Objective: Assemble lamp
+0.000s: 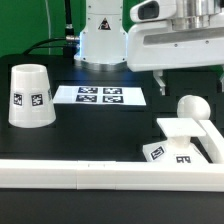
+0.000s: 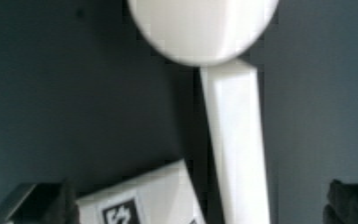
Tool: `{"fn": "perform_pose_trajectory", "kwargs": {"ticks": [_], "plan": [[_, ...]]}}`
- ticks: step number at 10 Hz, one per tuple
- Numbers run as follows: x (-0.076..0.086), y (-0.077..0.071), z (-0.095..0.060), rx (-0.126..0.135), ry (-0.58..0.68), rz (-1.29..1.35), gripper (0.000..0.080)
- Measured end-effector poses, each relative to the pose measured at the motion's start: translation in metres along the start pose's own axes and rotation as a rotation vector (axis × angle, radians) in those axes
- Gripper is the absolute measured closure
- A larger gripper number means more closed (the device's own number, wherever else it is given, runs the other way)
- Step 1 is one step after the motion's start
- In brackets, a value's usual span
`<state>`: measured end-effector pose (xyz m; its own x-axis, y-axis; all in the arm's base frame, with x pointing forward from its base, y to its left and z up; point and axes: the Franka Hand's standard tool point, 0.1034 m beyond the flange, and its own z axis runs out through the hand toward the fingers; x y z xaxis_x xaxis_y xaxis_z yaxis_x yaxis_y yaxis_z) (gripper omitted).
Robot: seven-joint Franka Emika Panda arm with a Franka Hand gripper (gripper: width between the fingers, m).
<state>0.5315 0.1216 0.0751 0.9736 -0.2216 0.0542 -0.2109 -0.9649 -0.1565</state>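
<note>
The white bulb (image 1: 190, 107) has its round head up at the exterior view's right, behind the square-topped base (image 1: 172, 128), which carries tags. In the wrist view the bulb's head (image 2: 202, 30) is at the top and the front rail's side bar runs between my fingertips, with a tagged corner of the base (image 2: 149, 195) beside the bar. My gripper (image 1: 190, 72) hangs above the bulb, open and empty; its dark fingertips (image 2: 34, 202) stand wide on either side, clear of the side bar. The cup-shaped shade (image 1: 30, 97) stands mouth down at the far left.
The marker board (image 1: 100, 95) lies flat in the middle of the dark table. A long white rail (image 1: 90, 176) runs along the front edge, with the base resting against it. The robot's white pedestal (image 1: 103, 40) stands at the back.
</note>
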Motion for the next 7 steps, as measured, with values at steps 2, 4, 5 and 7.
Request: {"fn": "perform_pose_trajectory", "kwargs": {"ticks": [2, 4, 5, 7], "plan": [[-0.014, -0.001, 0.008, -0.005, -0.018, -0.007, 0.0101], [-0.014, -0.001, 0.008, -0.008, -0.030, -0.013, 0.0101], [-0.016, -0.001, 0.008, -0.010, -0.044, -0.015, 0.0101], [-0.016, -0.008, 0.004, -0.023, -0.187, -0.056, 0.0101]]}}
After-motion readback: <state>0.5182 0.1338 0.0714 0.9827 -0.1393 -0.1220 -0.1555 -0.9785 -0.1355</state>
